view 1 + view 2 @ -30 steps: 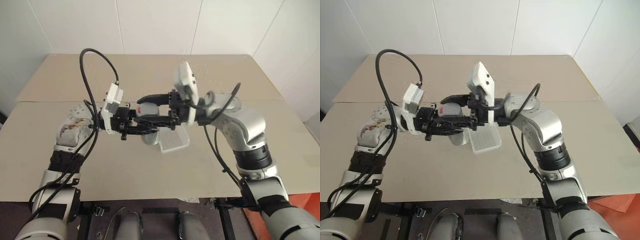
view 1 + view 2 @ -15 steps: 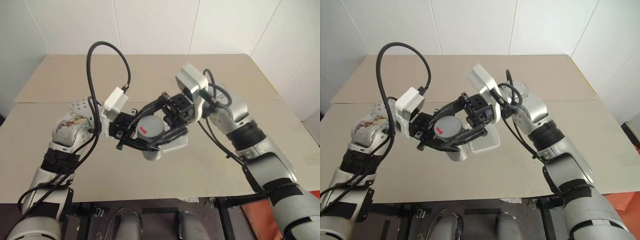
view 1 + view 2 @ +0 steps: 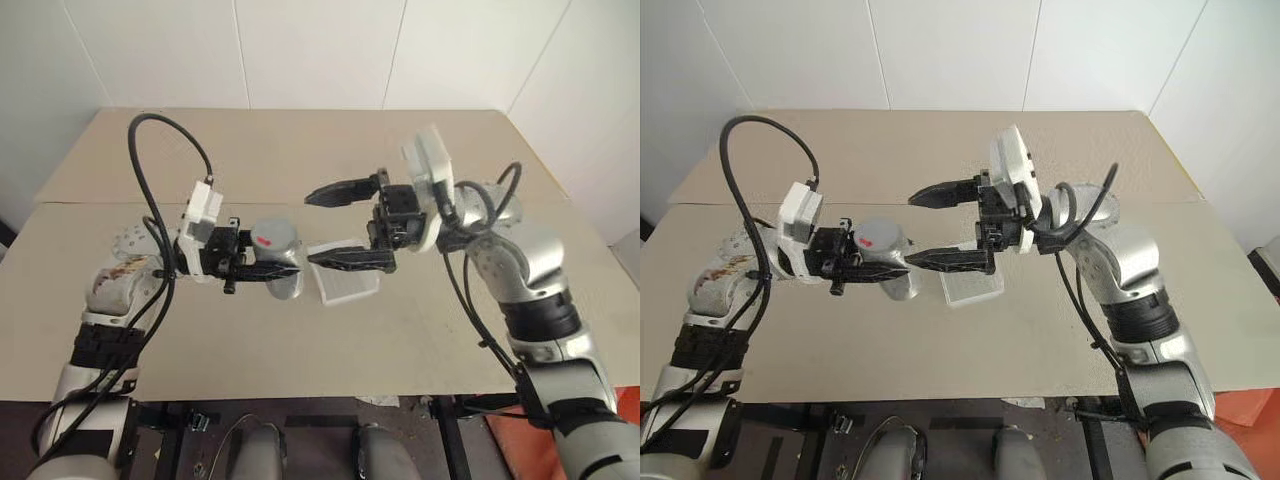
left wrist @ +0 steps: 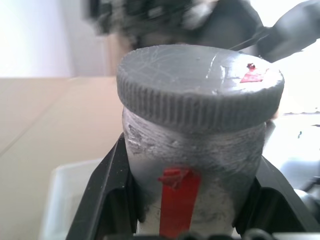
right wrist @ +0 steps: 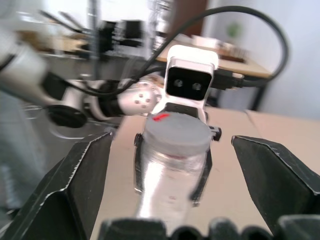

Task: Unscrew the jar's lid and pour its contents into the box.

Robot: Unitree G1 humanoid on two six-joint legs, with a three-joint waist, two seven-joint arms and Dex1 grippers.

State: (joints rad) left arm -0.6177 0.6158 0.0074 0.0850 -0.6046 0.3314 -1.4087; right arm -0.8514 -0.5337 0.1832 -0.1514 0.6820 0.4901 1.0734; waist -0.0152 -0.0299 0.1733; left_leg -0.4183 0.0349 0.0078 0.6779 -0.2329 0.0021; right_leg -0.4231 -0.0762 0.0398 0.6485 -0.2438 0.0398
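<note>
Left eye view: left gripper clamps the jar, lid on — above the table. Right gripper gapes at 3 o'clock — box beneath.

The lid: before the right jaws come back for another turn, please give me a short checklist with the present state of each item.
1. Jar held by left gripper: ok, jaws shut on its body.
2. Lid on the jar: ok, not yet off.
3. Right gripper open wide enough for the lid: ok.
4. Right gripper clear of the lid: ok, apart from it.
5. Box on the table, below the right gripper: ok.
6. Contents inside the jar: cannot tell.
</note>
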